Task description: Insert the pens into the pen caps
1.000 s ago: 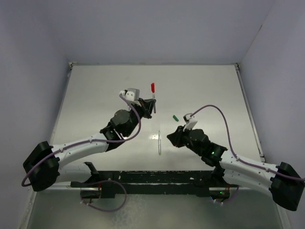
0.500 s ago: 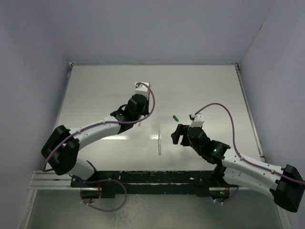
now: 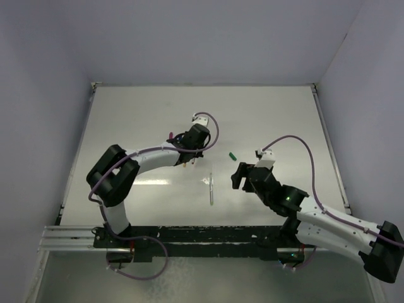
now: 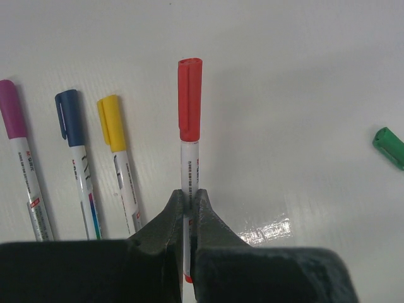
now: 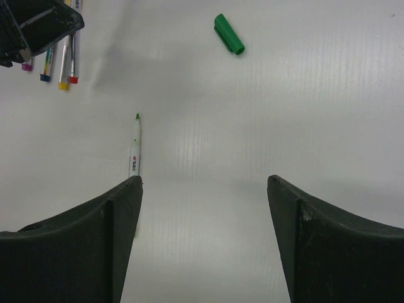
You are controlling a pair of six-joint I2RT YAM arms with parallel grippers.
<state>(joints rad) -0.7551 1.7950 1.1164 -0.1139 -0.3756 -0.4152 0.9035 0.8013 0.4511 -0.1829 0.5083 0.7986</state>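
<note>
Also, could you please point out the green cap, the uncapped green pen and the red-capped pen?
green cap (image 5: 228, 34): right wrist view, middle of its body.
uncapped green pen (image 5: 134, 154): right wrist view, white barrel.
red-capped pen (image 4: 189, 107): left wrist view, its red cap.

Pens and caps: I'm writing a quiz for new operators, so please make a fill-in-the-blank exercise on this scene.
The left gripper is shut on a pen whose cap is ___. The one loose cap on the table is ___. The right gripper is open and holds ___. Beside the held pen lie ___ other capped pens.
Missing: red; green; nothing; three.
</note>
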